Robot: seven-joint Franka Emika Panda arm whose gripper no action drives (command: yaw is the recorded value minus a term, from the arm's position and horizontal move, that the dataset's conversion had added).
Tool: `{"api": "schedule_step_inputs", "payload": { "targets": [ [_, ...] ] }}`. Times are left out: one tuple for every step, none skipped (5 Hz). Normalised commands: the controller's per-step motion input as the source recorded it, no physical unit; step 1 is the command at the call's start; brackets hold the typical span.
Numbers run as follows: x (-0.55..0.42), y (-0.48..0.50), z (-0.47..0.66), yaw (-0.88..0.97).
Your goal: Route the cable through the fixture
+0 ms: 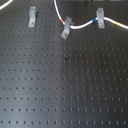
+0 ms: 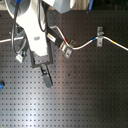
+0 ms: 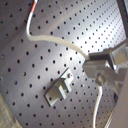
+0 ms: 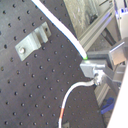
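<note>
- cable (image 1: 79,26) lies across the upper part of the first exterior view. it comes down from the top edge, passes its red band (image 1: 62,21), and meets the strongly tilted clip (image 1: 66,28) at upper centre.
- from there it dips and rises to the two-legged clip (image 1: 100,18) at upper right, then carries its yellow band (image 1: 114,23) toward the right edge.
- the fixture (image 1: 32,16), the slim clip at upper left of the first exterior view, stands well apart from the cable with nothing in it, so the routing looks not yet done.
- the gripper (image 2: 46,76) hangs over the black perforated board (image 1: 65,90), left of centre in the second exterior view.
- i cannot tell how far the jaws are parted or whether they pinch anything. both wrist views show white cord running up to the gripper's metal parts, but the contact itself is hidden.
- the cord looks light, limp and smooth. it will probably sag and trail behind any pinch, and may slip if held loosely.
- a sensible hold seems to be on the free length near the red band, crosswise to the cord, so the slack can be led to the fixture.
</note>
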Motion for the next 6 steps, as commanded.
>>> {"api": "schedule_step_inputs", "payload": {
  "targets": [
    [-0.013,-0.125,0.04,0.04],
    [-0.054,0.154,0.45,0.32],
    [-0.035,0.280,0.49,0.52],
    [-0.029,0.211,0.49,0.62],
    [-0.301,0.031,0.43,0.60],
    [-0.439,0.176,0.35,0.39]
  ]
}}
